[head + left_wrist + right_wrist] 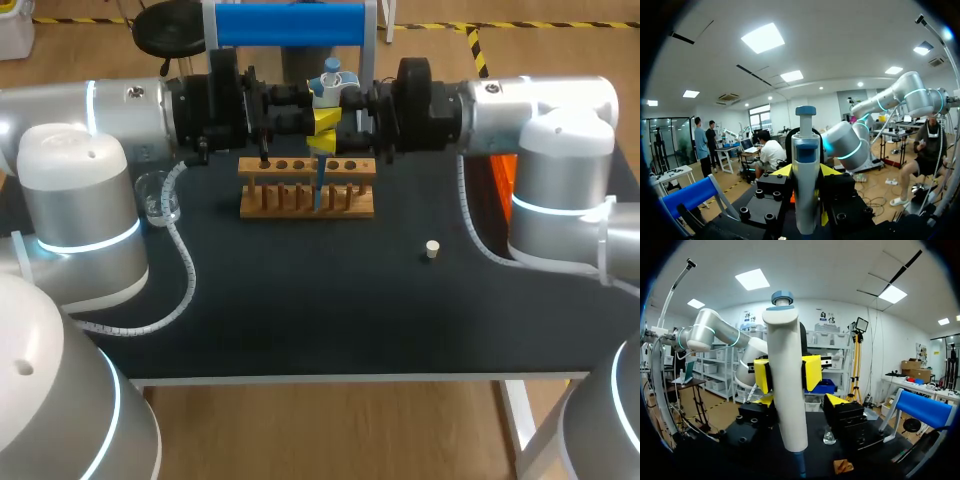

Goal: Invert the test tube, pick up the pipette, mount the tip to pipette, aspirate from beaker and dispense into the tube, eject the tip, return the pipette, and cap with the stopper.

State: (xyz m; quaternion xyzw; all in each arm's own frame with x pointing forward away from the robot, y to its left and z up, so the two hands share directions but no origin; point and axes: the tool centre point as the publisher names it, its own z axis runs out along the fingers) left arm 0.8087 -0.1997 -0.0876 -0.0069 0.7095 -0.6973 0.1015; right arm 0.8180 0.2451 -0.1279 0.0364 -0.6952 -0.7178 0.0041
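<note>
Head view, starting at the left edge: the beaker (160, 197) stands upright in the far half of the tabletop (300, 320), close to that edge. The left arm (120, 115) runs level above it, and its white cable (180, 275) trails down just beside it.

Into the middle now, and the left pincer (806, 171) is pinching the pipette (329, 84) at mid-barrel. The right wrist view shows its yellow pads (812, 371) pressed on from both sides. The pipette is dead upright, long axis vertical and plunger on top. Its blue tip (319, 185) points straight down into the row of holes in the wooden rack (255, 166). That rack lies lengthwise near the far edge.

In its own view, the right pincer (799, 401) stands spread to either side of the barrel, with one finger clear of it and a gap showing. The right arm (540, 105) comes in level from the right edge.

From the rack to the near edge runs a broad stretch of dark tabletop. The stopper (432, 249) sits on it right of the middle, well apart from the rack. An orange block (500, 172) shows toward the far right, behind the right arm.
</note>
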